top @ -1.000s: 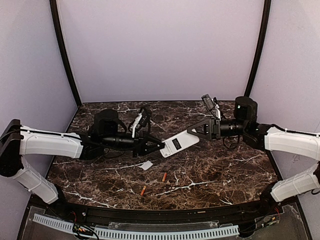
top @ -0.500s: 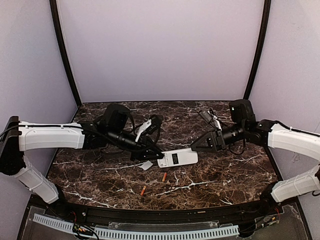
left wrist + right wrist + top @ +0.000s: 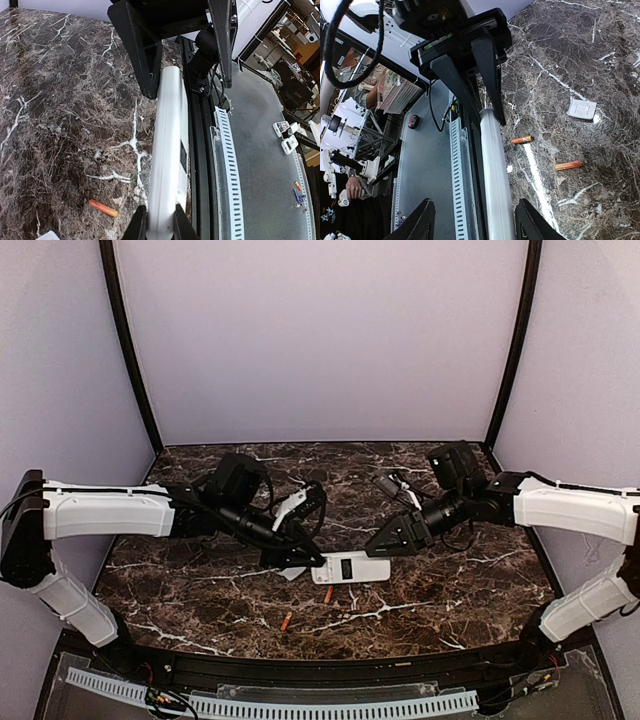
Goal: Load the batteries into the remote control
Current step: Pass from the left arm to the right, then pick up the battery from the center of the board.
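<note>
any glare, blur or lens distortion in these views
Top external: even, soft light; the lens bows the black corner posts, and the orange-red cylindrical batteries are mere specks. Left wrist: the white rectangular plastic remote control is washed out, nearly featureless. Right wrist: a pale sheen runs along the remote; the upper left corner is blown out.

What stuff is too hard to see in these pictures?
Front of the remote control: faces away in every view; only white back and edge show.
The dark mark on its back: top view, too small to read.
The cover plate: left wrist view, cut off by the bottom edge.
The batteries: plus and minus ends too small in every view.
</note>
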